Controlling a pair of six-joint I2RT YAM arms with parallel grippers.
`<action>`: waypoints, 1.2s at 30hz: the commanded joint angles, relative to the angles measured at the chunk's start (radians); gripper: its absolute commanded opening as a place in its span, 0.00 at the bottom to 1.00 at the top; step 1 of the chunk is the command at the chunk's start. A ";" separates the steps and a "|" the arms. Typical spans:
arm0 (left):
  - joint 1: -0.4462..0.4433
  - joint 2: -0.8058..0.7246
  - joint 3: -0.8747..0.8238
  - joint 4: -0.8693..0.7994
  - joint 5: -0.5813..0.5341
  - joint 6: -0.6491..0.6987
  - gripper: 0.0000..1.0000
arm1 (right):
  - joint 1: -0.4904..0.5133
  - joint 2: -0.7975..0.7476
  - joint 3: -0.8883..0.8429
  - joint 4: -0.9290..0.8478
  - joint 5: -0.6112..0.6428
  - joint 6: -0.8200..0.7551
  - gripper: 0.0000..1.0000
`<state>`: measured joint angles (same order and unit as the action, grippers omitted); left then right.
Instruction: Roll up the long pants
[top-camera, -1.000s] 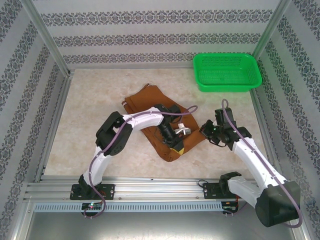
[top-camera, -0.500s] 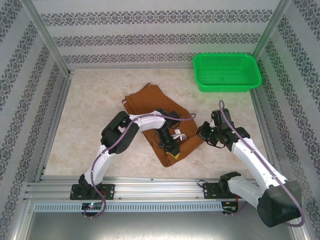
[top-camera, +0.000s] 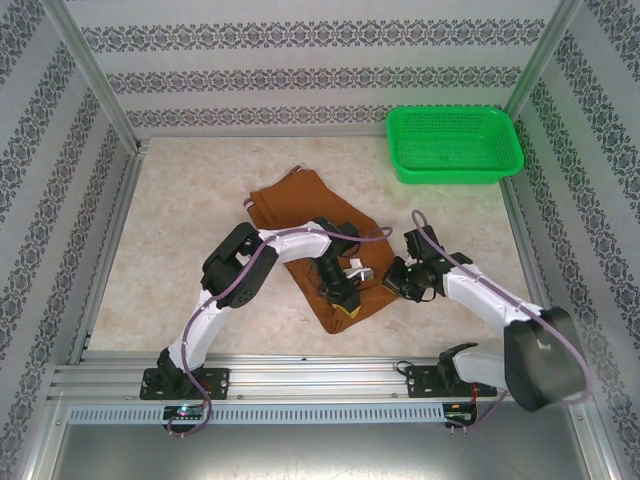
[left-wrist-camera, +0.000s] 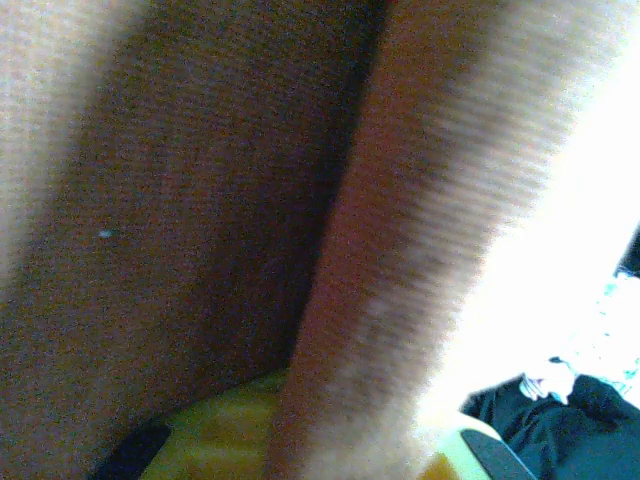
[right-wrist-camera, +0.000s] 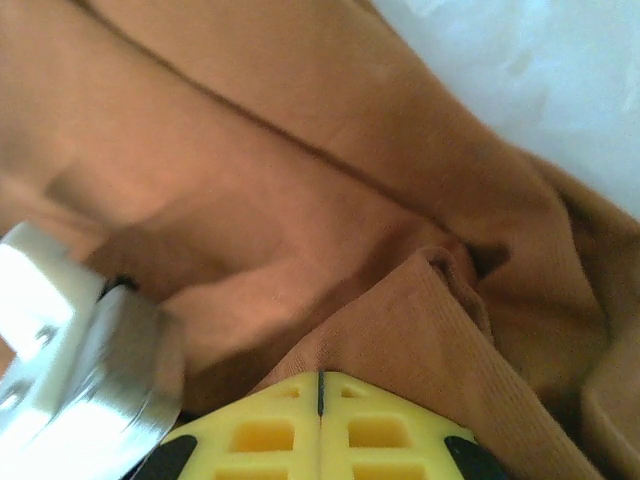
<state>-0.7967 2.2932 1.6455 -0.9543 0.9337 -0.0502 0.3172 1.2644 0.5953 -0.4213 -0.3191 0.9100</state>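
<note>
Where the right hand (right-wrist-camera: 320, 385) pinches, the rust-brown long pants (top-camera: 300, 198) fold double.

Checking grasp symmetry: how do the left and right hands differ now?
Left hand sits at the near corner of the long pants; right hand at their right edge. Right hand's pads meet on a fold; left hand's closure is hidden by blurred cloth. Both touch the pants.

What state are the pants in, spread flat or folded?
Folded: the long pants lie doubled over, with overlapping layers and creases in the right wrist view.
</note>
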 joint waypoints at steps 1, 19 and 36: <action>0.002 -0.005 -0.036 0.000 -0.105 0.037 0.14 | 0.013 0.083 -0.004 0.017 0.042 -0.006 0.00; 0.028 -0.314 -0.364 0.153 -0.206 -0.059 0.11 | 0.029 0.302 0.057 0.090 0.071 -0.027 0.00; 0.066 -0.366 -0.440 0.444 0.022 -0.237 0.00 | 0.042 -0.131 0.166 -0.139 0.101 -0.085 0.00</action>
<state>-0.7456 1.9614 1.2217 -0.5850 0.8940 -0.2302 0.3496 1.1236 0.7803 -0.5190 -0.2100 0.8368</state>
